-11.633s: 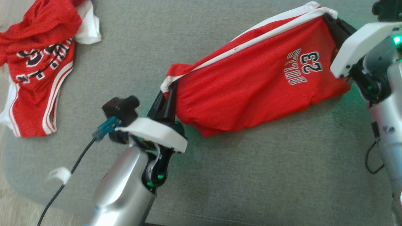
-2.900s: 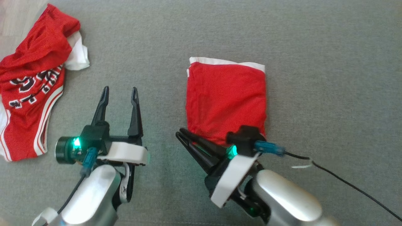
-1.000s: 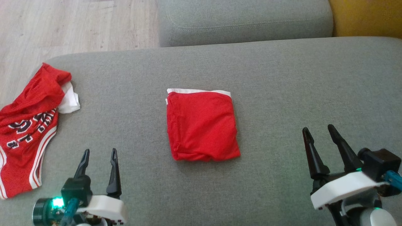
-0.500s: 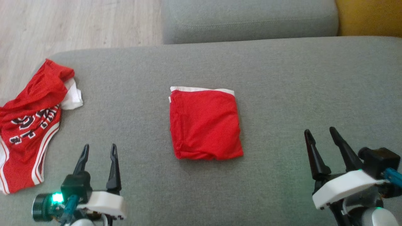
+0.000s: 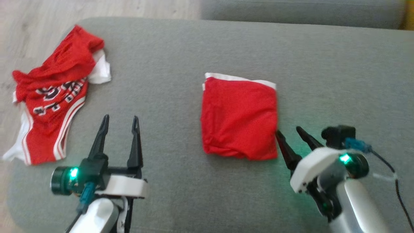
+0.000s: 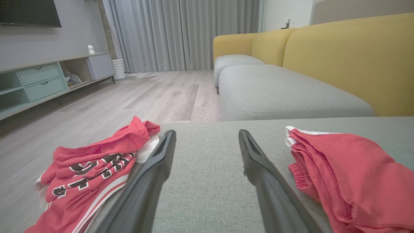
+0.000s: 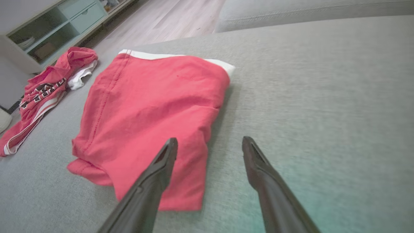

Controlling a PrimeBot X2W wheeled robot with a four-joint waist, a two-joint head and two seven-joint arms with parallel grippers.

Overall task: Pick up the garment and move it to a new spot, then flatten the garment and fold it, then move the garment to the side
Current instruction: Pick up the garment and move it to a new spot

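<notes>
The left gripper was open and empty above the grey cushion. The folded garment lay to its right. A crumpled jersey lay left, at the cushion's edge. A yellow sofa stood behind.

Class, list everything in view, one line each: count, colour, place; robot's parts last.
folded garment: one, red, white trim, cushion's middle
crumpled jersey: one, red and white, cushion's left edge
cushion: one, grey, under both garments
sofa: one, yellow, beyond the cushion
floor: one, pale wood, left of cushion
cabinet: one, pale green drawers, across the floor
curtains: one set, grey, far wall
left gripper: one, dark, open, between the garments
right gripper: one, dark, open, by folded garment's near right corner
</notes>
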